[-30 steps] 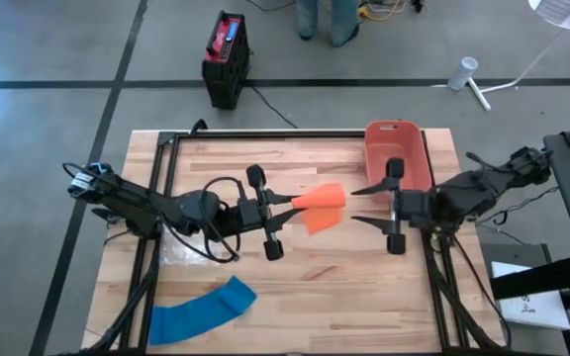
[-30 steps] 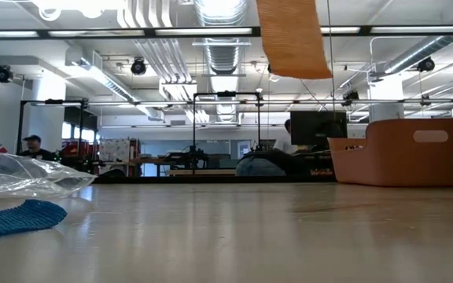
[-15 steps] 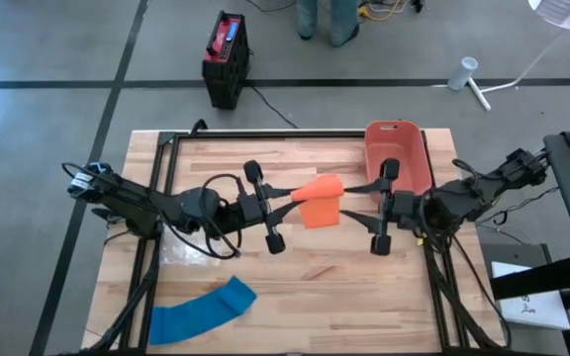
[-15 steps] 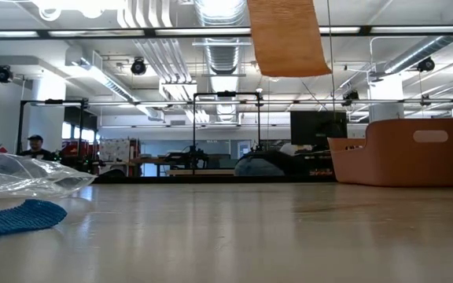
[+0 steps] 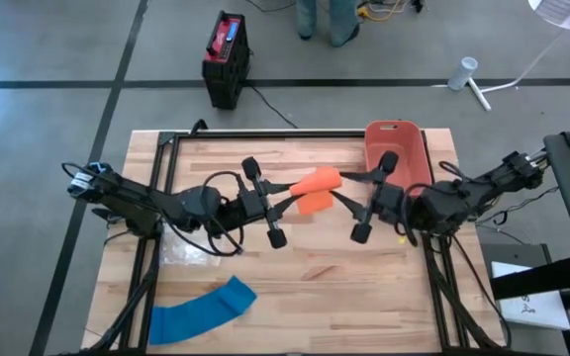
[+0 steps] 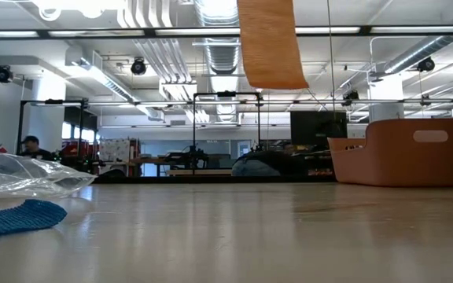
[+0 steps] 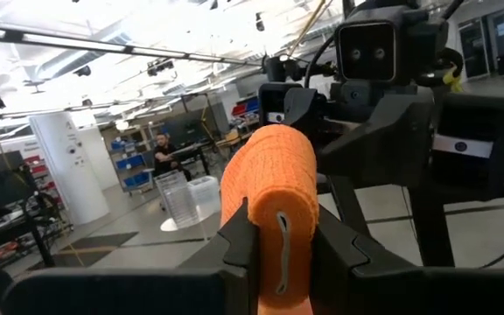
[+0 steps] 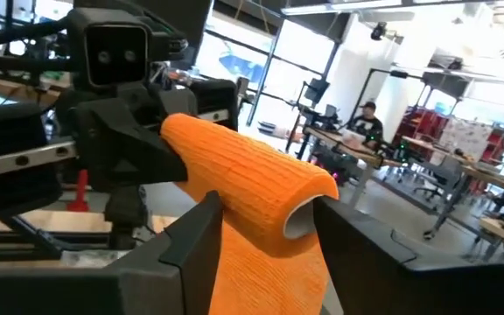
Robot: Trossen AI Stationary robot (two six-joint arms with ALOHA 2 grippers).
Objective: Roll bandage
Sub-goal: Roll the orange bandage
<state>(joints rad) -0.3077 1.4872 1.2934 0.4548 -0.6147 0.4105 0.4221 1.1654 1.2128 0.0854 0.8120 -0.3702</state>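
An orange bandage roll (image 5: 317,181) is held high over the middle of the table, between my two grippers. Its loose tail (image 6: 267,43) hangs down, clear of the tabletop. My left gripper (image 5: 291,196) comes from the table's left and is shut on the roll's left end. My right gripper (image 5: 340,188) comes from the right, its two fingers standing against the roll's right end (image 8: 296,210). In the left wrist view the roll (image 7: 269,175) points away toward the right arm. My left gripper pinches the roll's left end (image 7: 278,197) between its two fingers. The fingers come about level from the table's left, in line with the roll. The roll is lifted clear and the tail hangs slack below it. My right gripper has the roll's right end (image 8: 261,188) between its two fingers (image 8: 195,232), one on each side. It comes level from the table's right, at a clear angle to the roll.
An orange bin (image 5: 396,153) stands at the far right of the table, just behind the right arm. A blue bandage (image 5: 201,311) lies near the front left, and a clear plastic bag (image 5: 181,247) lies under the left arm.
My right gripper has gone toward the table's left, up to the roll, turning as it went, and its fingers have drawn closer together around the roll's right end. The roll has swung to point toward the far right, and the hanging tail has shifted with it.
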